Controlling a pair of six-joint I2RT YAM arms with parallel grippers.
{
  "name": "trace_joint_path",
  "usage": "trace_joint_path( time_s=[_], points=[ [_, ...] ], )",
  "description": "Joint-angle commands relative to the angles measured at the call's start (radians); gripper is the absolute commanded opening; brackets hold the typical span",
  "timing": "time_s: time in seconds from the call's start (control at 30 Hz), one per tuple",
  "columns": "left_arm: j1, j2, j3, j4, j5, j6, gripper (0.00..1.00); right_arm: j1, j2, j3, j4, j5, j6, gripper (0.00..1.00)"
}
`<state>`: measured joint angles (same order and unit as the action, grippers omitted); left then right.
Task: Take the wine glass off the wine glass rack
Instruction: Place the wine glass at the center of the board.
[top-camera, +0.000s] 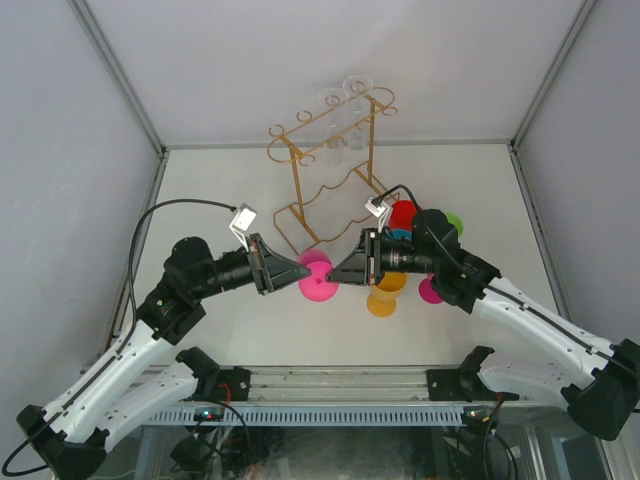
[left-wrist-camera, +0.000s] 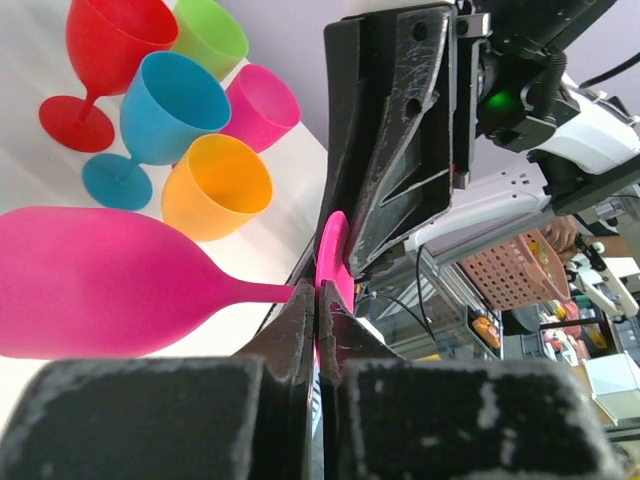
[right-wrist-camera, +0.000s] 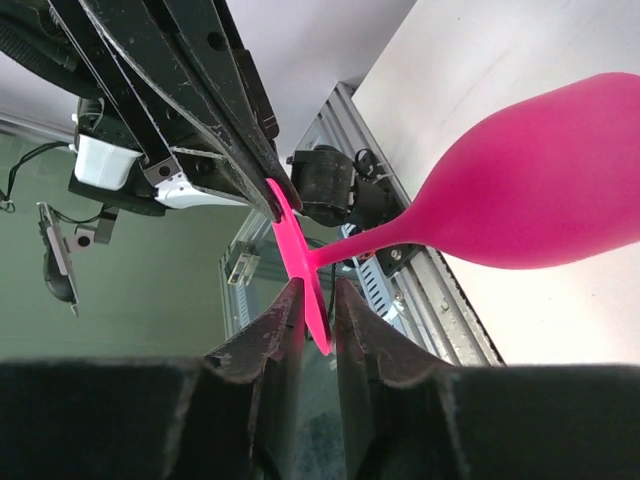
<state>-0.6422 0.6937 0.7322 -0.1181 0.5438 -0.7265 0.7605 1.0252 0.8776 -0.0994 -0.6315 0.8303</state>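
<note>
The gold wire wine glass rack (top-camera: 322, 190) stands at the back middle, with two clear glasses (top-camera: 345, 110) hanging from its top rails. A pink wine glass (top-camera: 318, 283) is held off the rack, upside down above the table in front of it. My left gripper (top-camera: 302, 272) is shut on the rim of its flat foot (left-wrist-camera: 333, 250), seen edge-on in the left wrist view (left-wrist-camera: 320, 300); its bowl (left-wrist-camera: 100, 280) points down. My right gripper (top-camera: 340, 272) faces it from the other side. Its fingers (right-wrist-camera: 318, 292) straddle the same foot (right-wrist-camera: 300, 250) with a gap, nearly shut.
Right of the rack stand coloured plastic glasses: red (top-camera: 403, 213), green (top-camera: 453, 222), blue (left-wrist-camera: 170, 100), orange (top-camera: 385, 293) and magenta (top-camera: 432, 290). The table's front rail (top-camera: 330, 382) lies just behind the arms. White walls enclose the sides and back.
</note>
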Motion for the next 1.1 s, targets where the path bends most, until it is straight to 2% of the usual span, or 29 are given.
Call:
trace_joint_path(
  time_s=[0.0,0.13,0.17,0.2,0.3,0.37,0.43,0.57,0.83,1.07],
  points=[
    [-0.011,-0.002,0.008,0.099,0.044,-0.021,0.00,-0.003,-0.001,0.006,0.081,-0.039,0.021,0.17],
    [-0.013,-0.003,0.003,0.101,0.049,-0.022,0.00,-0.007,-0.010,0.006,0.095,-0.029,0.022,0.00],
    [-0.013,-0.001,-0.001,0.100,0.047,-0.022,0.02,-0.007,-0.015,0.006,0.101,-0.028,0.018,0.00],
    [-0.014,0.001,-0.004,0.099,0.046,-0.023,0.05,-0.007,-0.021,0.006,0.108,-0.029,0.011,0.00],
    [-0.038,0.019,-0.009,0.088,0.071,-0.003,0.26,-0.004,-0.049,0.006,0.108,0.005,-0.019,0.00],
    [-0.067,0.040,0.028,0.006,0.067,0.046,0.30,0.002,-0.070,0.007,0.096,0.045,-0.053,0.00],
    [-0.085,0.055,0.050,-0.044,0.048,0.083,0.29,0.006,-0.088,0.006,0.083,0.077,-0.089,0.00],
    [-0.091,0.068,0.052,-0.040,0.052,0.072,0.25,0.010,-0.116,0.005,0.063,0.113,-0.143,0.00],
    [-0.098,0.079,0.033,0.104,0.091,-0.003,0.20,0.023,-0.138,-0.004,0.063,0.101,-0.172,0.00],
    [-0.103,0.075,0.012,0.179,0.100,-0.051,0.21,0.037,-0.151,-0.007,0.062,0.091,-0.197,0.00]
  ],
)
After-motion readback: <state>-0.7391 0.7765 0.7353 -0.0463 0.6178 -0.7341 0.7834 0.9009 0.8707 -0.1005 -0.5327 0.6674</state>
